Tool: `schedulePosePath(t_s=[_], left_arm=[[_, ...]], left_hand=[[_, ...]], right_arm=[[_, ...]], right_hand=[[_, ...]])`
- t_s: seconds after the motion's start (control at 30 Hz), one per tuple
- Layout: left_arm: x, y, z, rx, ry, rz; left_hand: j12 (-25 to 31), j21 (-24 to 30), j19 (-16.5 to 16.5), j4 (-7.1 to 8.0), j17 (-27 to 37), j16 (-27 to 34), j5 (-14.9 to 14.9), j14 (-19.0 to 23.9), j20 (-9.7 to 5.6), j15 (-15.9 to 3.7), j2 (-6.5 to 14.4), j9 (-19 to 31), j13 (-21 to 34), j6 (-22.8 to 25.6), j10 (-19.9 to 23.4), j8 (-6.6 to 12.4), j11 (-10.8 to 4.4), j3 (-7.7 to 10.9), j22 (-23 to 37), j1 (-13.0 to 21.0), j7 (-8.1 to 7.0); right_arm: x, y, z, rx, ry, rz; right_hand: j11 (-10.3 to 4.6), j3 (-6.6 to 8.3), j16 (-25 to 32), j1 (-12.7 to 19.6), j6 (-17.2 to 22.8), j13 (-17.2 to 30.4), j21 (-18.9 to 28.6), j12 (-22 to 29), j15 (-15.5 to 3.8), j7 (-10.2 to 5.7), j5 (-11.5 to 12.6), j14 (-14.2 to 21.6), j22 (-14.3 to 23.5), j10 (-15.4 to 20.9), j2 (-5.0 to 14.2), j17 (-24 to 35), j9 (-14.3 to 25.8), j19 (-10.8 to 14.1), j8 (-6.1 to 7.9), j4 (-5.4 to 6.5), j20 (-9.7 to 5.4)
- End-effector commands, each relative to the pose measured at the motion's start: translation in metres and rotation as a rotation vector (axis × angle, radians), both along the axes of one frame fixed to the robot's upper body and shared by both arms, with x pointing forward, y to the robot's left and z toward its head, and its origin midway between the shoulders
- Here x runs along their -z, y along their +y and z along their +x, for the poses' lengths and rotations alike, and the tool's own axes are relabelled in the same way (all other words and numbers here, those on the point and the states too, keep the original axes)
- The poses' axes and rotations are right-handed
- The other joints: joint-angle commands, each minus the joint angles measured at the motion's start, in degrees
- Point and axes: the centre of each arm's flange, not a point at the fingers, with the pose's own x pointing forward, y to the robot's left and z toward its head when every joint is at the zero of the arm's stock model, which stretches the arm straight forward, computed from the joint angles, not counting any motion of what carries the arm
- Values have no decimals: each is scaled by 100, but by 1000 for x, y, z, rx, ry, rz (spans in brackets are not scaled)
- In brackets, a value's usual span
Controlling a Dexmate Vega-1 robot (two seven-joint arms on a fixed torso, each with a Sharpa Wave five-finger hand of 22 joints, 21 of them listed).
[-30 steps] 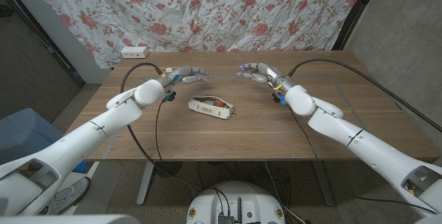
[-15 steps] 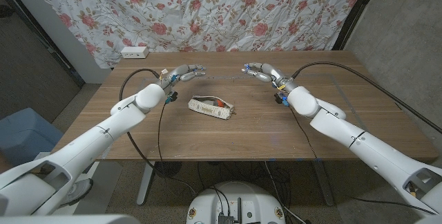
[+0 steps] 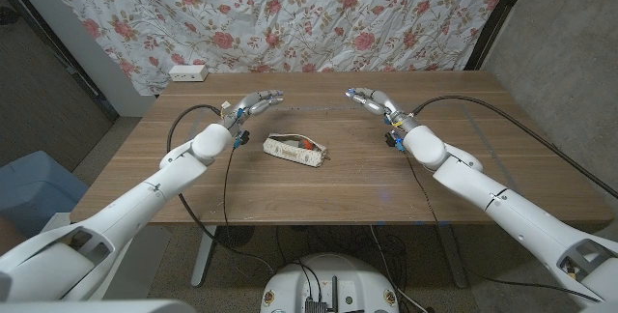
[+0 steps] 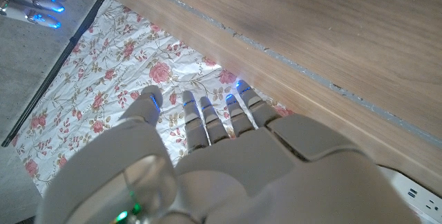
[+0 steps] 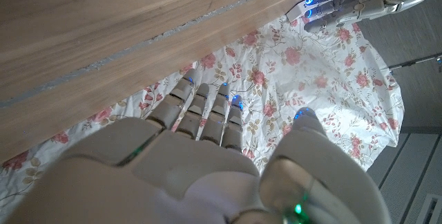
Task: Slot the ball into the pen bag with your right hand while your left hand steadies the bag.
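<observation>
The left robot hand [image 3: 259, 102] is seen over the far part of the wooden worktop [image 3: 367, 173], fingers part open and nothing held; the right robot hand [image 3: 368, 99] is seen opposite it, likewise part open and holding nothing. The pen bag [image 3: 296, 149] lies on the worktop nearer the robot than both hands, between them and apart from each. The ball cannot be made out. A flowered curtain [image 3: 290, 14] hangs beyond the fingertips [image 4: 207, 110].

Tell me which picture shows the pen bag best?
The head view: the pen bag lies whole on the wooden table between both arms. The wrist views look past the table's edge at the flowered cloth, so no bag appears there.
</observation>
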Motion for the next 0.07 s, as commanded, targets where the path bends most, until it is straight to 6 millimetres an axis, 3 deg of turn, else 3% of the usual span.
schedulePosePath(t_s=[0.03,0.07], left_arm=[[13,2,16,18,12,-83],[15,2,16,22,10,-98]], left_hand=[[-3,-8,4,54,14,3,-10,-20,-15,-337,79,2,5,-53,-6,44,77,60,14,-49,32],[-2,-7,7,56,13,3,-8,-20,-17,-334,88,1,5,-56,-5,47,78,68,14,-55,33]], right_arm=[[5,-20,-7,27,11,111],[6,-22,-8,26,15,119]], right_hand=[[32,3,-19,-97,-12,13,36,10,-44,14,36,-5,12,-22,9,-6,0,36,5,54,-29],[42,2,-21,-109,-11,12,36,15,-40,17,37,-1,12,-19,13,-7,0,37,9,58,-28]])
